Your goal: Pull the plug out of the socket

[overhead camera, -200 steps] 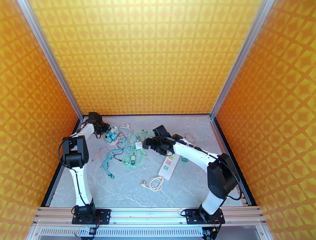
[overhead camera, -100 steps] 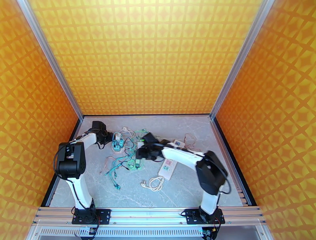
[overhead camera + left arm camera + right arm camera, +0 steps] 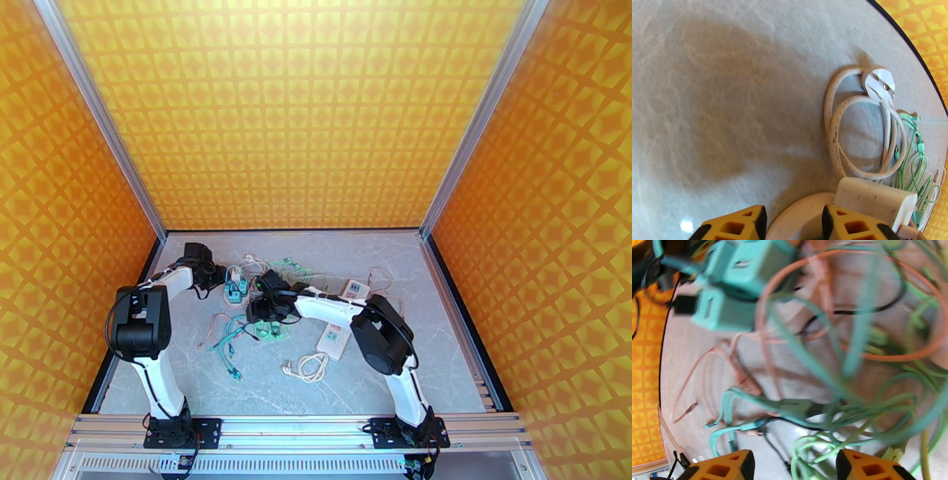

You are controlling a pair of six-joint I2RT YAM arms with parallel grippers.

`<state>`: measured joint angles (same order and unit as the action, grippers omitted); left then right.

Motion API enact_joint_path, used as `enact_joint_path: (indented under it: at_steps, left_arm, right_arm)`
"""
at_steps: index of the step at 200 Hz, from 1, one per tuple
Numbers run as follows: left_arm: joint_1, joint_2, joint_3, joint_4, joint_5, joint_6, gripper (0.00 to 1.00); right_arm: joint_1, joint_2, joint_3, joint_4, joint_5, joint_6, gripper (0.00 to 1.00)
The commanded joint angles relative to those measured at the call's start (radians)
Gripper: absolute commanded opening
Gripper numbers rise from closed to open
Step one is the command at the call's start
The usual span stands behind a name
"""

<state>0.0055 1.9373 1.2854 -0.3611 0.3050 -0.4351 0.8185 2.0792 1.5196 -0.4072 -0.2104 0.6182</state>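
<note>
Teal plug [image 3: 734, 283] is approached for the pull
A white casing [image 3: 802, 215] is clenched by the left gripper [image 3: 794, 221] beside the plug; the right gripper [image 3: 794, 469], jaws parted short of it, must be closed on it.

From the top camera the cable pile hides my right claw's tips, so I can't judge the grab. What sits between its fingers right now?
Observer: Right wrist view: the right claw has its fingers apart, with loose green cables lying between them and nothing clamped.
Operator: Any plug body close ahead of it?
Observer: Two teal adapters sit at the top left of that view, past the tips. A black connector appears seated in the lower one.
Operator: And at the left claw?
Observer: Left wrist view: a white block lies beside one finger of the left claw. Beyond it a white plug lies unplugged, prongs bare.
</note>
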Motion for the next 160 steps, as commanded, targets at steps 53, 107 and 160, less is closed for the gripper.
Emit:
enact_joint_path:
  at_steps: [53,107,160]
  left_arm:
    - [-0.151,-0.115,-0.162,0.038,-0.017,-0.152,0.42]
    - [-0.335,-0.157,-0.213,0.097,-0.096,-0.33,0.41]
    - [-0.412,-0.178,-0.188,0.08,-0.159,-0.391,0.42]
  right_arm:
    - [-0.143,-0.124,-0.297,-0.152,0.155,-0.103,0.58]
    - [-0.269,-0.209,-0.391,-0.198,0.234,-0.198,0.58]
    - [-0.364,-0.265,-0.409,-0.214,0.254,-0.285,0.59]
